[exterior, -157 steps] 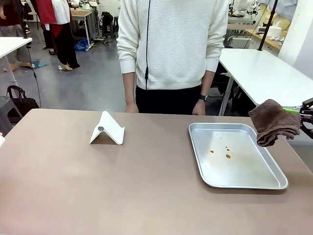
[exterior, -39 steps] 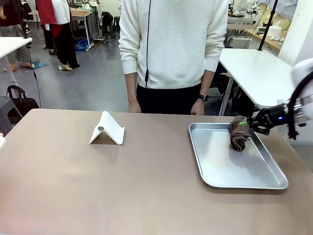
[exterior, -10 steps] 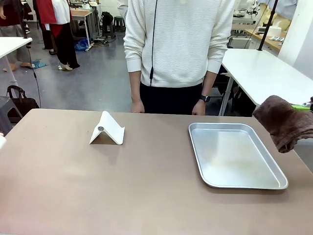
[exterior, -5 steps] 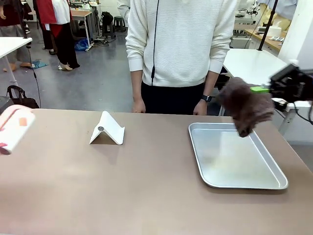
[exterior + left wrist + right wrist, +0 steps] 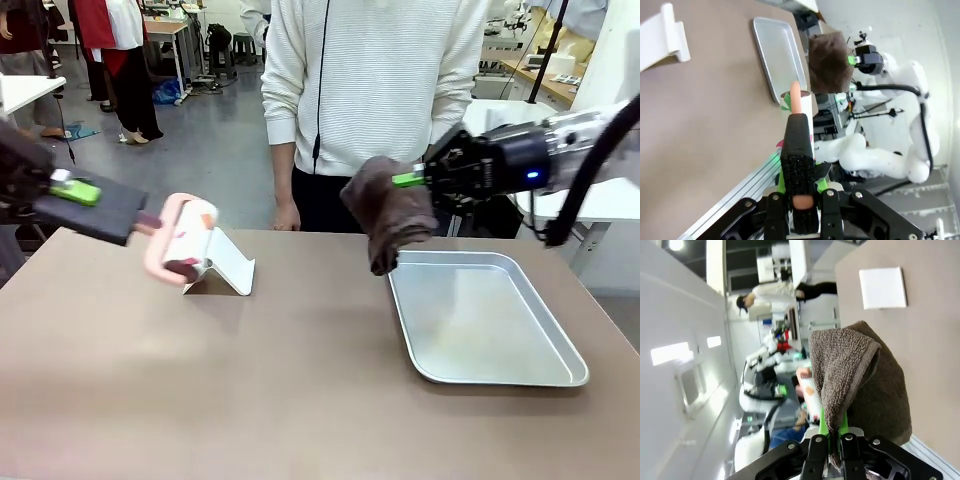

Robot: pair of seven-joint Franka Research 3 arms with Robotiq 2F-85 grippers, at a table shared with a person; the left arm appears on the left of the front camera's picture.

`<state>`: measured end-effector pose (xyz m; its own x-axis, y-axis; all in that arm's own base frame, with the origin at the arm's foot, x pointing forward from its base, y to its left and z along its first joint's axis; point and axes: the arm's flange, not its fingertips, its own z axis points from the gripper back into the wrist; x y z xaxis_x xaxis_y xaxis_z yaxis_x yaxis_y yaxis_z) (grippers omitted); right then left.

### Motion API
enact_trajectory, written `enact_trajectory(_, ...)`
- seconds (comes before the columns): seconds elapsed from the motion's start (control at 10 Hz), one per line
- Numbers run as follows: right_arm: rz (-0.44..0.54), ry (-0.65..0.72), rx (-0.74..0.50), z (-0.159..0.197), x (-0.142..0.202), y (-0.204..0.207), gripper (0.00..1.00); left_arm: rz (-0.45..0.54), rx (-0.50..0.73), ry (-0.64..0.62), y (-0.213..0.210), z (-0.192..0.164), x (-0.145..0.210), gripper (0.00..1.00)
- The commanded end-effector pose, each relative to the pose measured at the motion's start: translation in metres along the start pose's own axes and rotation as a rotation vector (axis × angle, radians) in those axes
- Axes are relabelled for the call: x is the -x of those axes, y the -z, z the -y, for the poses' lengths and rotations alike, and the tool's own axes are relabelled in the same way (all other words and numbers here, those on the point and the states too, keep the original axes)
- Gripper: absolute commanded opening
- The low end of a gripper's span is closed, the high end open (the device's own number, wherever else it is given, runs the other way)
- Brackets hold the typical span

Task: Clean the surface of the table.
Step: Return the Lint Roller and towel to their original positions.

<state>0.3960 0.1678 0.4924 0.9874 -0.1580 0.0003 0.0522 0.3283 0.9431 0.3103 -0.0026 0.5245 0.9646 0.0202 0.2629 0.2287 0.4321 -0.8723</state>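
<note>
The tan-brown table [image 5: 300, 380] spans the front view. My left gripper [image 5: 80, 192] hovers over its far left, shut on the black handle of a lint roller [image 5: 180, 240]. The roller's pink-and-white head hangs well above the table beside a white folded stand [image 5: 228, 268]. In the left wrist view, that gripper [image 5: 802, 202] clamps the roller's handle [image 5: 799, 150]. My right gripper [image 5: 412, 180] is shut on a brown cloth [image 5: 388, 212], which dangles over the tray's far left corner. The right wrist view shows the cloth [image 5: 860, 385] draped from that gripper [image 5: 832, 440] above the table [image 5: 920, 355].
A shallow silver tray [image 5: 530, 370] lies on the table's right half. A person in a white sweater [image 5: 370, 90] stands at the far edge, hands down. White tables stand behind on the right. The white stand [image 5: 882, 287] and the tray [image 5: 777, 55] are visible from the wrists.
My right gripper swung left with the cloth, from beyond the tray's right side to its far left corner. My left arm came in from the left with the roller, up to the white stand.
</note>
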Motion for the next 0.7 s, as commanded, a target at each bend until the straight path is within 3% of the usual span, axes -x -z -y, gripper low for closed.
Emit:
enact_trajectory(0.0, 0.072, 0.06, 0.019, 0.007, -0.016, 0.043, 0.07, 0.038, -0.031, -0.074, 0.03, 0.021, -0.012, 0.22)
enact_trajectory(0.2, 0.077, 0.109, 0.077, 0.027, -0.024, 0.072, 0.07, 0.079, -0.091, -0.104, 0.061, 0.029, -0.029, 0.22)
enact_trajectory(0.4, 0.051, 0.16, 0.118, 0.056, -0.034, 0.102, 0.07, 0.051, -0.158, -0.046, 0.088, 0.025, -0.055, 0.22)
enact_trajectory(0.6, 0.018, 0.207, 0.167, 0.081, -0.043, 0.122, 0.07, 0.028, -0.209, -0.078, 0.105, 0.012, -0.082, 0.22)
